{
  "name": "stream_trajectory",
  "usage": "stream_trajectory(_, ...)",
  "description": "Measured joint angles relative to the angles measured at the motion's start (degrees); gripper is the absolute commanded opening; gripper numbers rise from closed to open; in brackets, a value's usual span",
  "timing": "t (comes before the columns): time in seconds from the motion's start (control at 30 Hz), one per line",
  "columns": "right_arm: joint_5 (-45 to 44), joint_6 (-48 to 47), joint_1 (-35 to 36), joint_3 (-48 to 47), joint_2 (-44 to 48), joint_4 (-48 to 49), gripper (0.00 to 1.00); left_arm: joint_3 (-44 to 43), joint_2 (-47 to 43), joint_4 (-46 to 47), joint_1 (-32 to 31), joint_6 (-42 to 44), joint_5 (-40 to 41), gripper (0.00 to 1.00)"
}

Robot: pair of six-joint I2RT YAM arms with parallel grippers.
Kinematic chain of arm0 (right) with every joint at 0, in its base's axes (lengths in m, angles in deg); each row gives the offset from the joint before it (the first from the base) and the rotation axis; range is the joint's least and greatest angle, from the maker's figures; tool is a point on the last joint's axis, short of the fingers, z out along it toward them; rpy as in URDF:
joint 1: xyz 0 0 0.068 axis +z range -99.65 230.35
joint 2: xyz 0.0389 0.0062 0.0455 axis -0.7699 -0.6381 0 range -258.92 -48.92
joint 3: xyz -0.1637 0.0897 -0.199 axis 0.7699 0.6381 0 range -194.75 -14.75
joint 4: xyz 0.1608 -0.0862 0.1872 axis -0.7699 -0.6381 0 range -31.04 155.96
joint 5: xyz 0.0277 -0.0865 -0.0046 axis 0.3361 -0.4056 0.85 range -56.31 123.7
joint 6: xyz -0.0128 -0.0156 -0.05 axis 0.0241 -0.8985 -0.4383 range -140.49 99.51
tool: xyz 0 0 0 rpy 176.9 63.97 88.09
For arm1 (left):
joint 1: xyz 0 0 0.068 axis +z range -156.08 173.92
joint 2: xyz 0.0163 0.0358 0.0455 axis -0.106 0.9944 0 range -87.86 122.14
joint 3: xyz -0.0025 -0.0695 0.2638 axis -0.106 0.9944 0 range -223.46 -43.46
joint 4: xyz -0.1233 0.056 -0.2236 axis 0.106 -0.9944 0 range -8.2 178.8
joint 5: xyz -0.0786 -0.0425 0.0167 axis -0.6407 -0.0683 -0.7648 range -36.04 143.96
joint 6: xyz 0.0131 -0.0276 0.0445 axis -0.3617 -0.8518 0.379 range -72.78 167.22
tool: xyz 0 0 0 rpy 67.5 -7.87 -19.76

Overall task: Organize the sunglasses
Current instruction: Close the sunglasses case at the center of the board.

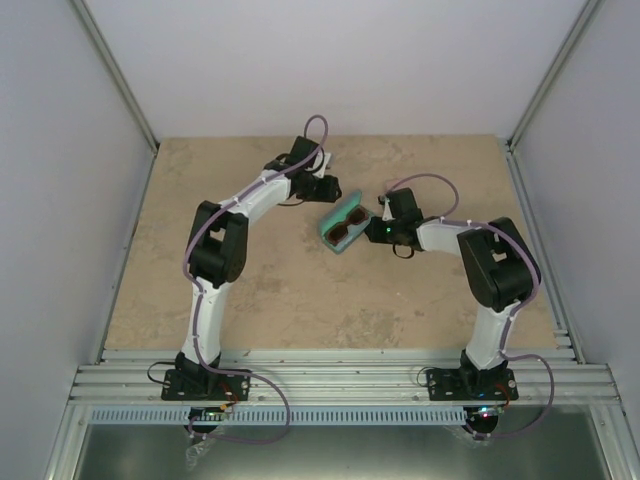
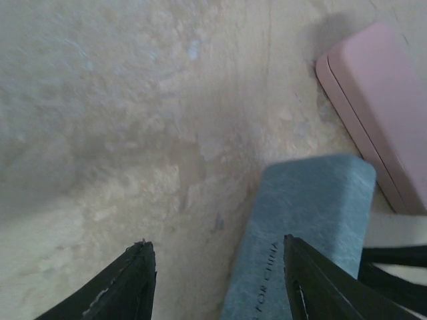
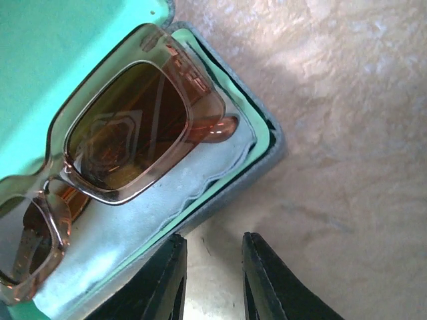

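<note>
Amber sunglasses [image 3: 127, 133] are sitting in the open case [image 3: 273, 143]. The frame is thick translucent amber-brown with rectangular brown lenses. They are folded, with one temple tip showing behind the lens. They lie on a pale blue cloth [image 3: 133, 227] over the mint-green lining.

From the top camera the case [image 1: 330, 222] is mid-table, a bit right of centre and angled, with the lid toward the far side. The sunglasses [image 1: 347, 232] are in its near-right half.

Right gripper [image 3: 213, 239] is just right of the case, with its fingers at the case rim. The jaws are only narrowly apart, with bare table in the slot and nothing held.

Left gripper [image 2: 217, 243] is farther back and left of the case. Its jaws are spread wide and clamp nothing. A blue-grey felt shell [image 2: 307, 220] with printed lettering runs under its right finger [image 2: 320, 280]. That shell is the same case's lid.

Pink case [image 2: 380, 113] is closed and lies just beyond the shell. At the wrist view's lower right edge there are thin black strips, and I cannot tell what they are.
</note>
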Motion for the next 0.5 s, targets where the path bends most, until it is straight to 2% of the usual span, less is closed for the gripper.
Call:
stream_trajectory(0.2, 5.7, 0.0, -1.5, -0.6, -1.8, 3.1, 0.26, 5.6, 0.0, 4.7, 0.1, -3.7, -7.4, 0.33)
stream_trajectory(0.5, 9.7, 1.0, -2.2, -0.7, -3.0, 5.2, 0.24, 9.8, -0.4, 12.5, 1.0, -8.0, -13.1, 0.29)
